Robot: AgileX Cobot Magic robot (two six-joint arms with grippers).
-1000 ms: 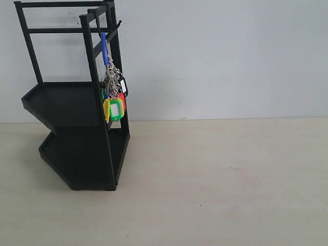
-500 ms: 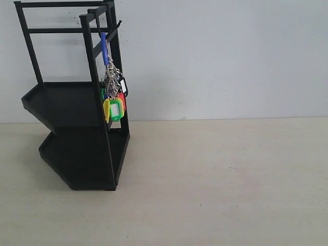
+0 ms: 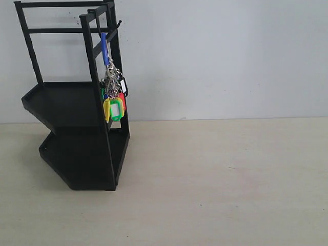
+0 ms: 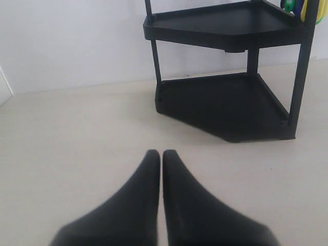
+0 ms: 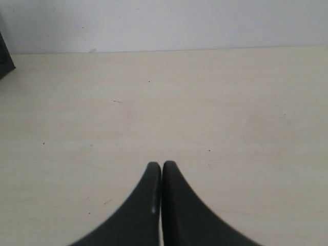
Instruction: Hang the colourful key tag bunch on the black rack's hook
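Note:
The colourful key tag bunch [image 3: 114, 100] hangs by its blue tag from the black rack [image 3: 77, 128] at its upper right rail, near the small hook [image 3: 118, 23]. A sliver of the bunch [image 4: 302, 6] shows at the edge of the left wrist view, beside the rack [image 4: 225, 102]. My left gripper [image 4: 161, 154] is shut with nothing in it, low over the table and well back from the rack. With its fingers pressed together and empty, my right gripper [image 5: 162, 165] hovers over bare table. Neither gripper shows in the exterior view.
The pale wooden table [image 3: 220, 179] stretches right of the rack, with a white wall [image 3: 220, 56] behind. A dark corner of the rack [image 5: 5, 61] shows at the edge of the right wrist view.

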